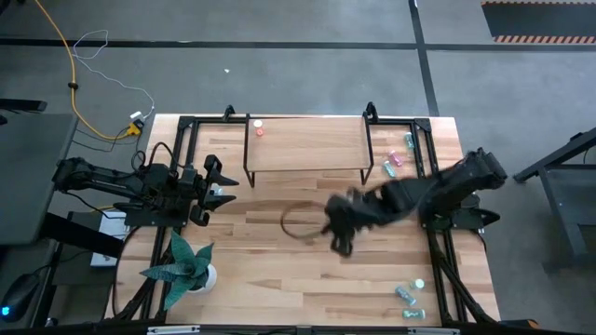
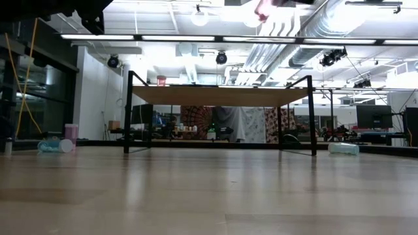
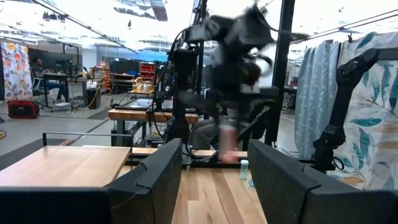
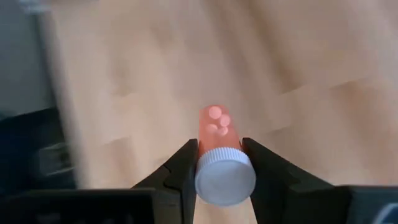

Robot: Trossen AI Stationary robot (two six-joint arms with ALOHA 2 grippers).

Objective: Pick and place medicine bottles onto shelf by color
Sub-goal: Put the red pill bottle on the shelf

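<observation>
My right gripper (image 1: 337, 233) hangs over the table's middle, just near of the shelf (image 1: 307, 147), shut on a red-orange medicine bottle (image 4: 217, 127) with a white cap. One red-orange bottle (image 1: 258, 129) stands on the shelf's far left corner. Teal and pink bottles (image 1: 397, 159) lie on the table right of the shelf. More teal ones (image 1: 410, 294) lie by the near right edge. My left gripper (image 1: 220, 189) waits open at the table's left side, touching nothing; its wrist view shows both fingers apart (image 3: 214, 186). My right gripper pinches the red-orange bottle between its two fingers (image 4: 185, 163) at the cap end (image 4: 225, 177). The bottle lies along the fingers, cap toward the wrist and body pointing past the fingertips. It is lifted clear of the table, as the left wrist view shows (image 3: 227, 144).
A white pot with a green plant (image 1: 184, 265) stands at the near left corner. A thin dark cable loop on my right arm hangs in the air left of my right gripper. Black frame rails (image 1: 430, 167) run along both sides. The low view shows bottles left (image 2: 53, 145) and right (image 2: 343, 149) of the shelf.
</observation>
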